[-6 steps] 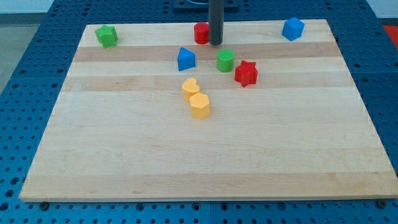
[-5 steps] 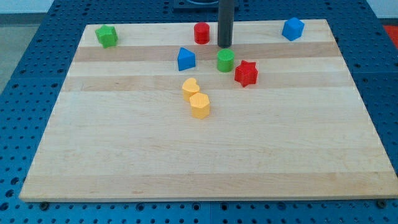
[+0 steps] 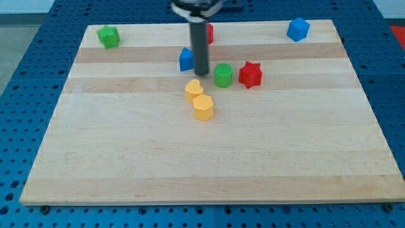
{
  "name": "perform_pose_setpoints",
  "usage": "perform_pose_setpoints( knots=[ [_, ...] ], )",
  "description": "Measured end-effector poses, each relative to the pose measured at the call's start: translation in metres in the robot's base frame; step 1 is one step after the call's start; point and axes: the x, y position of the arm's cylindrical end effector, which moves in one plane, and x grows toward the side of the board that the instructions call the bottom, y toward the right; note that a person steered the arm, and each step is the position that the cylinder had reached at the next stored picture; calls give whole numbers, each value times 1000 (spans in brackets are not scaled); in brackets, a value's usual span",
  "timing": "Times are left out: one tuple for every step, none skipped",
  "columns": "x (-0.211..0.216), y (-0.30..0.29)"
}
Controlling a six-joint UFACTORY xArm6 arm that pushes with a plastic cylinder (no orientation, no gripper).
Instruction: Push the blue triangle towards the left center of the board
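Observation:
The blue triangle point(image 3: 185, 59) sits at the view's upper middle of the wooden board point(image 3: 126, 158), partly hidden by my rod. My tip point(image 3: 201, 73) is on the board just right of the blue triangle, touching or nearly touching its right side. A green cylinder point(image 3: 223, 75) stands right of the tip. A yellow heart point(image 3: 193, 88) lies just below the tip.
A yellow hexagon block point(image 3: 203, 107) touches the heart's lower side. A red star point(image 3: 250, 74) is right of the green cylinder. A red cylinder point(image 3: 209, 33) is partly hidden behind the rod. A green block point(image 3: 108, 36) is top left, a blue block point(image 3: 297, 29) top right.
My tip moved down and left, from beside the red cylinder to the blue triangle's right side. The green cylinder shifted down and slightly left. The blue triangle has barely moved.

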Motion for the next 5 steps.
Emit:
perform_pose_setpoints(
  knots=[
    [-22,24],
    [-44,10],
    [-37,-59],
    [-6,-149],
    [29,-203]
  ],
)
